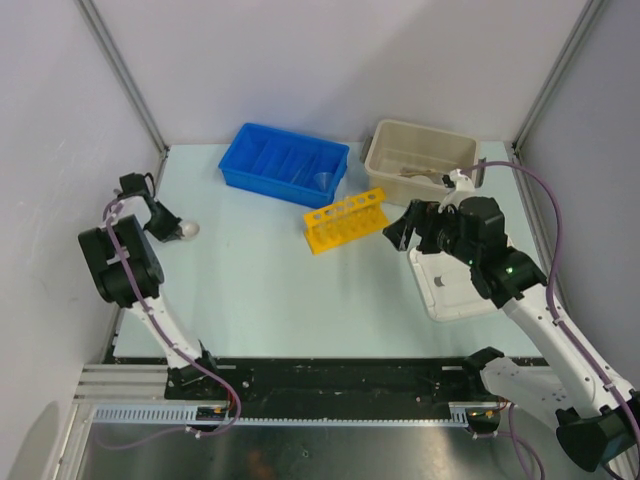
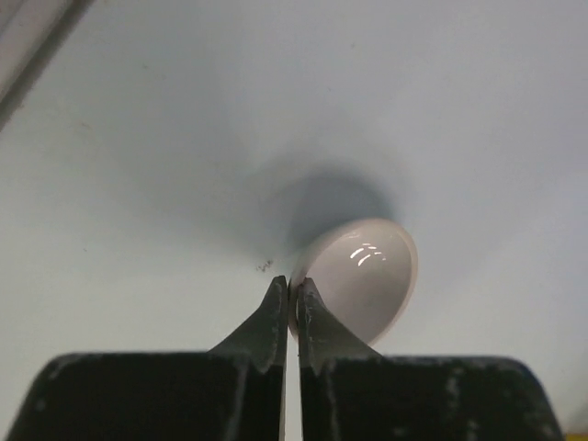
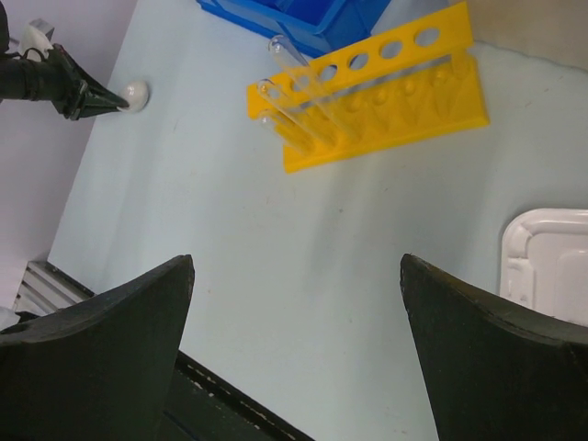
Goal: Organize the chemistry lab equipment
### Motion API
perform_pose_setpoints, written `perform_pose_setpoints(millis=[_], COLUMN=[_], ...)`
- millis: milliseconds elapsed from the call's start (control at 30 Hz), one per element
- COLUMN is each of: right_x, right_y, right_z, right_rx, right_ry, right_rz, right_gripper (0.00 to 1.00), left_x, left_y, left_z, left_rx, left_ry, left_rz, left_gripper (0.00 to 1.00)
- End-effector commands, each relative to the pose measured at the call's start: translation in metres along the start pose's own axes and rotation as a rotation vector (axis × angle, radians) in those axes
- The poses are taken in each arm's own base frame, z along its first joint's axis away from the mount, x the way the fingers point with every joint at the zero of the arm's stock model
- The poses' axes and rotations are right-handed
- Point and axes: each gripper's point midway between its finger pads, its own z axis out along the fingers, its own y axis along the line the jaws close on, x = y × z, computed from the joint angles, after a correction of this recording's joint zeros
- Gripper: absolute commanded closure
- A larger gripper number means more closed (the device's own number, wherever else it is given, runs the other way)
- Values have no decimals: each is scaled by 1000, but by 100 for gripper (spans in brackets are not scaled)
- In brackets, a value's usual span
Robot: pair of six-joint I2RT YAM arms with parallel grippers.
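One yellow rack (image 1: pixel 345 220) lay aslant, far end toward beige tub (image 1: pixel 420 148); left of it, left gripper (image 2: pixel 294 285) pinched white dish (image 2: pixel 363 276); right gripper (image 3: pixel 296 262) gaped.

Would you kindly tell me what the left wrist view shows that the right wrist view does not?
Only the left wrist view shows the glossy hollow of the small white dish, with the left gripper shut on its rim. Only the right wrist view shows the yellow test-tube rack, a corner of the blue bin, the white lid and the right gripper, which is open. Both show the dish, the left gripper and the pale table.
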Motion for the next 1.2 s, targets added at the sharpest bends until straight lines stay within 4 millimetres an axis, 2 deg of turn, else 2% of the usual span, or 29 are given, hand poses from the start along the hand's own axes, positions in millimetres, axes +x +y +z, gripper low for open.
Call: perform_pose_setpoints(millis=[0, 200, 333, 467, 667, 800, 900, 1033, 1167], right_x=[-2, 7, 12, 18, 38, 59, 78, 101, 117], right_y=[4, 12, 18, 29, 53, 73, 88, 106, 127], right_z=[0, -1, 0, 0, 3, 13, 27, 50, 72], right_rx=[-14, -70, -98, -142, -171, -175, -181, -189, -239], right_ry=[-13, 8, 20, 43, 86, 116, 145, 178, 207], right_rz=[44, 65, 85, 103, 99, 103, 124, 158, 196], right_gripper=[1, 1, 3, 7, 11, 13, 16, 24, 34], left_x=[0, 20, 50, 96, 183, 233, 259, 286, 298], left_y=[-22, -53, -78, -106, -150, -160, -162, -159, -157], left_z=[-24, -65, -93, -121, -176, -203, -215, -216, -222], left_rx=[113, 262, 350, 443, 645, 766, 853, 926, 971], left_ry=[-13, -28, -25, -10, 25, 55, 79, 133, 166], left_rz=[15, 90, 176, 301, 552, 693, 775, 836, 856], left_gripper=[99, 100, 100, 100, 100, 100, 100, 100, 100])
